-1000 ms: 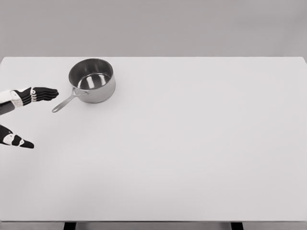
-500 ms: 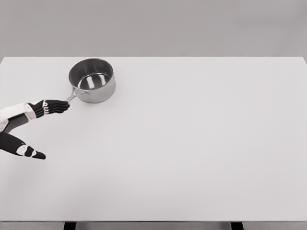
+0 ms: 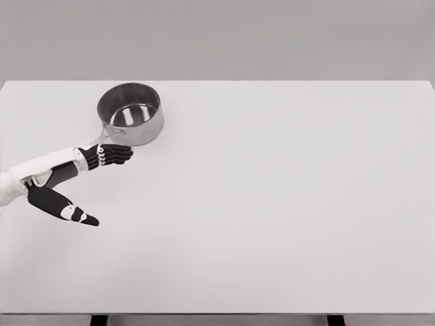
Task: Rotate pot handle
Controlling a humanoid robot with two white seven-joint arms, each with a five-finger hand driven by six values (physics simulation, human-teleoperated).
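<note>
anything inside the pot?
The pot looks empty: only its shiny bare bottom shows. The near inner wall is hidden by the rim. The left hand covers most of the handle.

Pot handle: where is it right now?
In the head view, the pot handle juts down-left from the steel pot at the table's far left; its outer end is hidden behind the left hand.

One head camera looks down and forward from the near side, taking in the whole white table point(image 3: 272, 204).
</note>
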